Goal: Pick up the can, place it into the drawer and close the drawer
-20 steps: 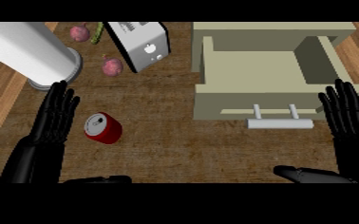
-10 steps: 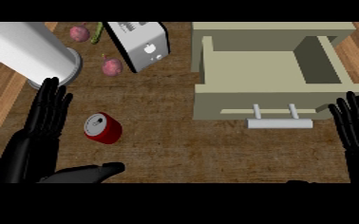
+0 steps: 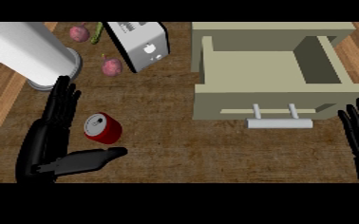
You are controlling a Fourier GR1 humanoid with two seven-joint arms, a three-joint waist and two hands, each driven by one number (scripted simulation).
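Observation:
A red can (image 3: 103,128) with a silver top stands on the brown counter at the left. My left hand (image 3: 51,134) is open beside it, fingers straight along the can's left side and the thumb (image 3: 88,160) stretched out just below it; I cannot tell if it touches. The beige drawer (image 3: 270,71) is pulled open at the right, its inside bare, with a pale bar handle (image 3: 279,122) on its front. Only the fingertips of my right hand (image 3: 350,130) show at the right edge, straight and apart from the handle.
A big white cylinder (image 3: 32,54) stands at the upper left, close above my left hand. A toaster (image 3: 140,45) sits behind the can, with reddish vegetables (image 3: 111,67) and a green one (image 3: 97,33) beside it.
My left hand has moved right and up toward the can, its thumb swinging out under it. My right hand has slid down and right, almost out of view.

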